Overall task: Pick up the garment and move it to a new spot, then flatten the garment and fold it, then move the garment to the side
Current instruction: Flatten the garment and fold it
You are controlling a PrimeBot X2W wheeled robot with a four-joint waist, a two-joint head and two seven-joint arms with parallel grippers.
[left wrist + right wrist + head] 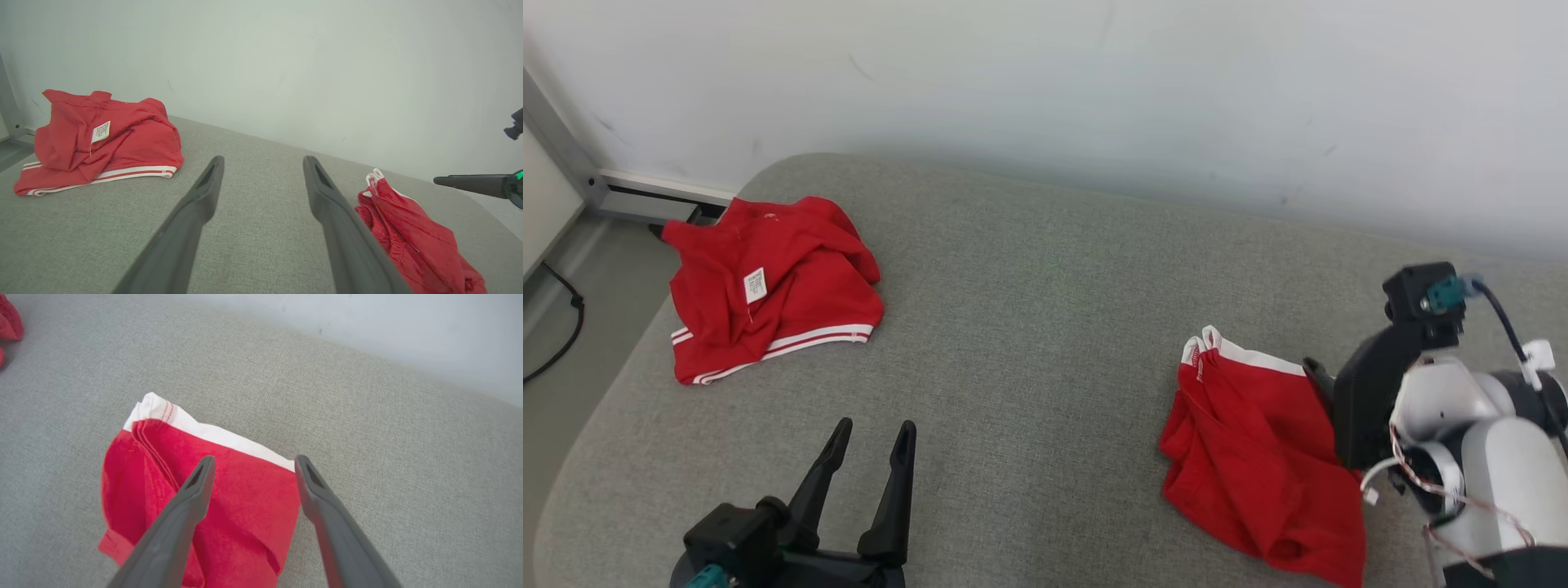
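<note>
we judge red cloth garment with white band (1250, 441) rumpled, not yet folded | right claw (254, 461) apart over it | left claw (875, 426) apart, empty | remaining: likely pick up, move, flatten, fold, set aside

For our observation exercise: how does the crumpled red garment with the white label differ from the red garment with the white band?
The labelled garment lies bunched at the grey cushion's far left; the banded garment lies right, in flatter layers. The labelled one has thin stripes, the banded one a broad band. Both are red.
</note>
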